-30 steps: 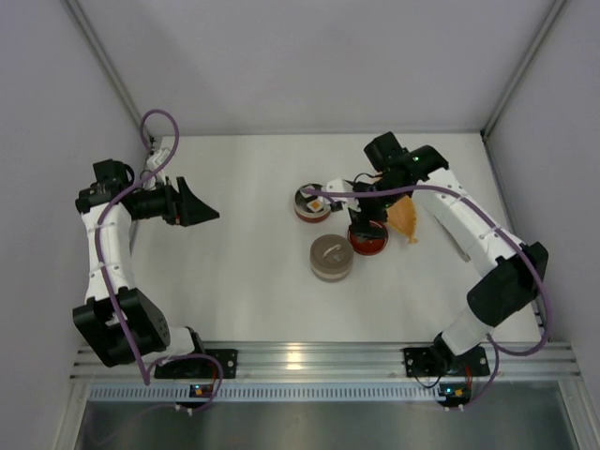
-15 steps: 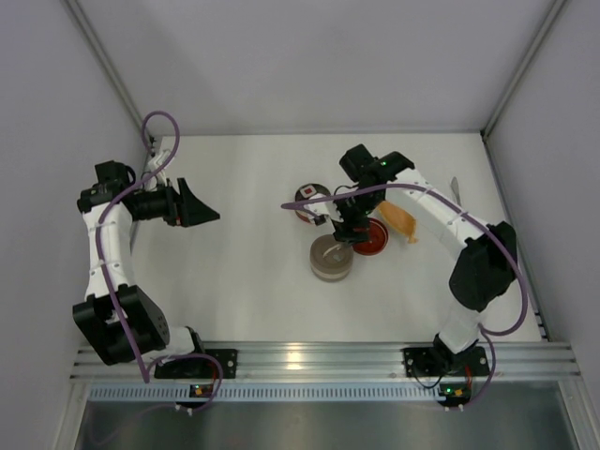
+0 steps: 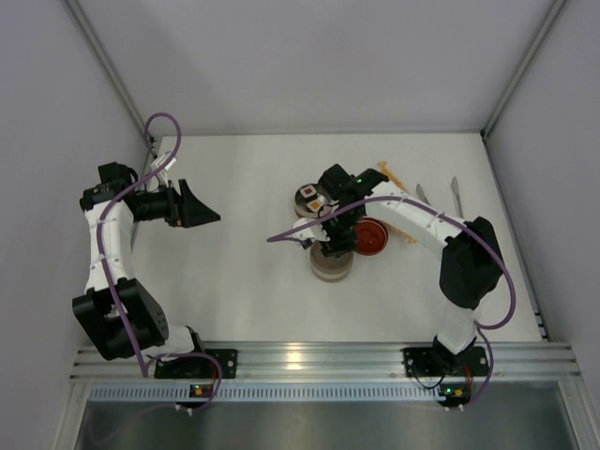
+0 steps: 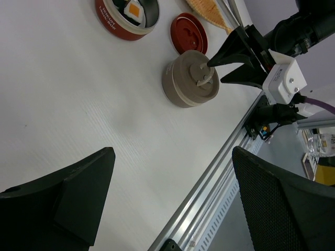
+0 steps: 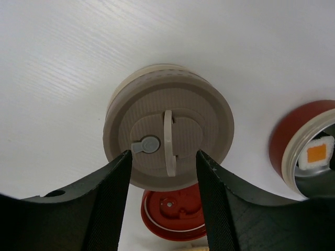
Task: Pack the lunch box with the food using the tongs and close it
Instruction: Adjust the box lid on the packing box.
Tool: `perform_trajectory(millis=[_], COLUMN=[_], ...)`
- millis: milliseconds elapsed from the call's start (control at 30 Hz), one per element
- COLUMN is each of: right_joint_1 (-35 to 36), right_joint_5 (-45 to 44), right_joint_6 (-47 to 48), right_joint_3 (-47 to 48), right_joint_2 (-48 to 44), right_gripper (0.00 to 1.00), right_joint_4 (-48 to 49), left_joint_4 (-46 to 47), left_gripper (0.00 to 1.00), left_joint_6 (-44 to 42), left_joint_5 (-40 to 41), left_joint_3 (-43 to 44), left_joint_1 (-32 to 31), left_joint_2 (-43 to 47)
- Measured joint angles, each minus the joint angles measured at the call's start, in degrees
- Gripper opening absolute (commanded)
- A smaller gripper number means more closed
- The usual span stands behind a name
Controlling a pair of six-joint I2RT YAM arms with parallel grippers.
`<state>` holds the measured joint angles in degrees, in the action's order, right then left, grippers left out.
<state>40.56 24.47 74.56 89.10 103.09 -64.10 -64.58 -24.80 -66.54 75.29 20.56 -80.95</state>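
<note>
The lunch box's red round tin (image 3: pixel 307 201) holds food (image 3: pixel 308 194): a white block and an orange-topped piece (image 5: pixel 316 153). Its red lid (image 3: pixel 370 238) lies loose to the right. A beige round tin (image 3: pixel 330 263) with a closed lid stands in front of them. My right gripper (image 3: pixel 325 244) hangs over that lid. In the right wrist view it (image 5: pixel 163 152) is open, one jaw on each side of the lid's upright handle (image 5: pixel 168 144), with gaps on both sides. The silver tongs (image 3: pixel 456 195) lie at the far right. My left gripper (image 3: pixel 197 205) stands open and empty at the left.
An orange boat-shaped tray (image 3: pixel 392 172) lies partly under the right arm, near a second silver strip (image 3: pixel 421 194). The left wrist view shows the beige tin (image 4: pixel 191 83), red tin (image 4: pixel 127 15), red lid (image 4: pixel 189 34) and the table's aluminium front rail (image 4: pixel 220 172).
The right arm swung left from over the red lid to over the beige tin, and its jaws narrowed. This uncovered the tongs and part of the tray. The left arm stayed still.
</note>
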Motion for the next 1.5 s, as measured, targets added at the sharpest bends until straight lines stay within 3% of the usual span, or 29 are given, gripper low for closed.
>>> perform_trajectory(millis=[500,833,1500], right_joint_1=[1.0,1.0,4.5], right_joint_5=[-3.1,-4.3,-9.0], right_joint_6=[0.6,0.9,3.7], right_joint_3=[-1.4,-1.4,0.6], right_joint_2=[2.8,3.9,-1.1], right_gripper=[0.34,0.00,0.00], right_joint_4=[2.2,2.2,-1.6], left_joint_4=[-0.2,-0.4,-1.3], left_gripper=[0.98,0.98,0.98], left_joint_6=[-1.3,-1.8,-2.8], left_joint_5=[0.0,0.0,-0.5], left_joint_3=[-0.4,-0.4,-0.5], left_joint_1=[0.0,0.0,0.0], left_joint_2=[0.0,0.0,0.0])
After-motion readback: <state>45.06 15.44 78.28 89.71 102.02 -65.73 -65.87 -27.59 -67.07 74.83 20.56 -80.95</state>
